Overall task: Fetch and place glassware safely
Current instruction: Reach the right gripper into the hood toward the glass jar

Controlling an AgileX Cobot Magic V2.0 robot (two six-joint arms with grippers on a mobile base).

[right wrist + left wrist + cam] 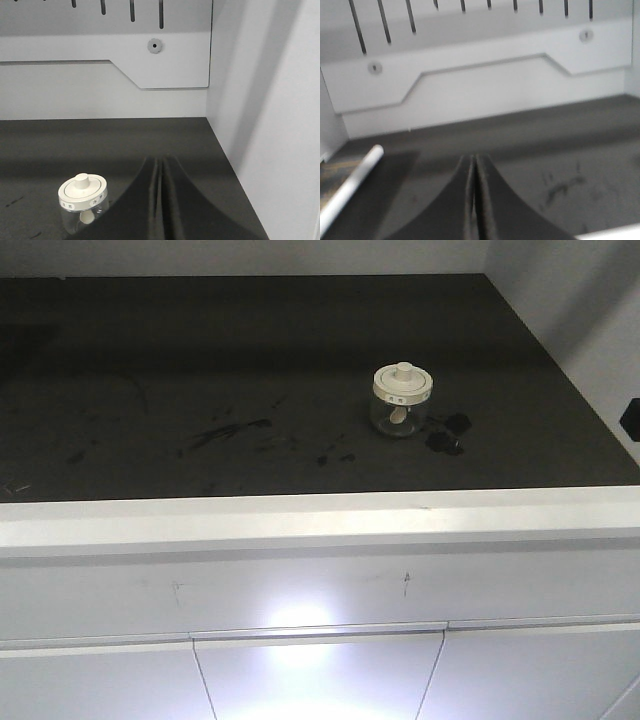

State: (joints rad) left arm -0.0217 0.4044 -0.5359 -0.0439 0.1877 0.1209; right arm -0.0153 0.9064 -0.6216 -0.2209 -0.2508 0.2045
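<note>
A small squat clear glass jar [402, 415] stood upright on the dark matte worktop [200, 360], right of centre, untouched.
It looked light, slick and breakable, its cream-white knobbed lid [403, 382] perhaps loose, so the glass body was the safer hold. The right gripper [161, 162], near it, and left gripper [474, 159] were both pinched closed, empty.

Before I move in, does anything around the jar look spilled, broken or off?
The jar stands upright with its lid seated, no visible damage. Odd: dark blotches on the countertop just right of it, and smeared streaks further left. Whether they are wet spills or old stains, I cannot tell.
</note>
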